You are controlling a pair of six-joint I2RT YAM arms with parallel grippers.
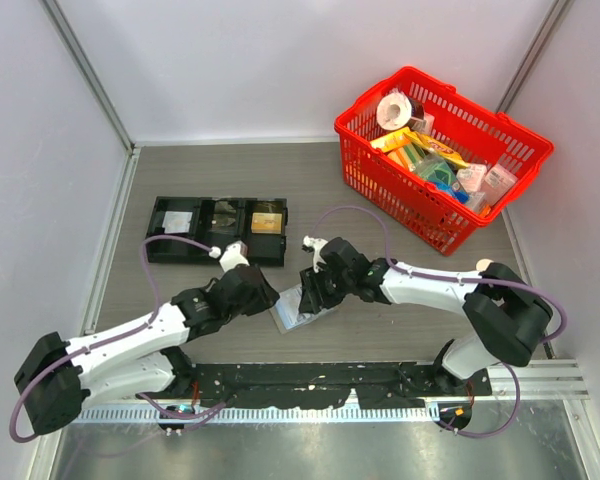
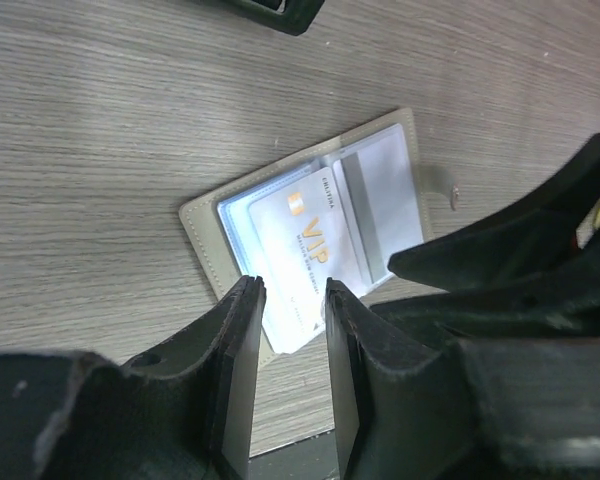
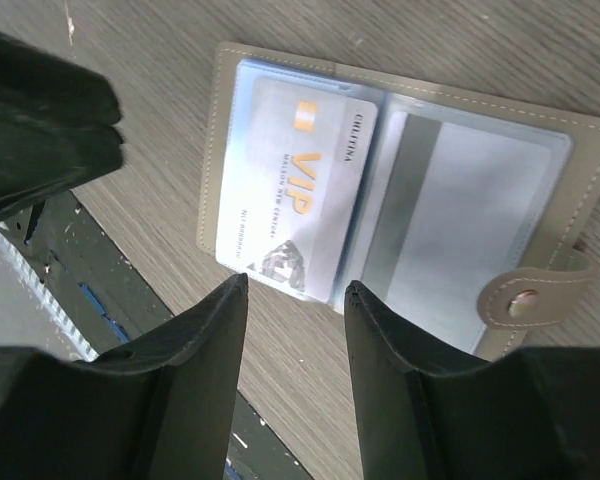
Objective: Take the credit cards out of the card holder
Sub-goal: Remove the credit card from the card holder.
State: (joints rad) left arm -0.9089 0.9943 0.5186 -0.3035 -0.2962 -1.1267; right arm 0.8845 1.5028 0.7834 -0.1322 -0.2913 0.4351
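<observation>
My left gripper (image 2: 291, 290) and right gripper (image 3: 295, 287) crowd the card holder (image 1: 295, 312) from both sides. Open table (image 1: 310, 185) lies farther off, between tray (image 1: 161, 232) and basket (image 1: 380, 176).

Grey wood-grain tabletop (image 1: 230, 170), plain pale walls (image 1: 280, 60) on three sides, even soft light

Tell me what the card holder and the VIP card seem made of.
Card holder: probably matte beige faux leather, judging by stitched edges; pockets look like glossy clear plastic. VIP card: seemingly smooth plastic, with printed lettering.
</observation>
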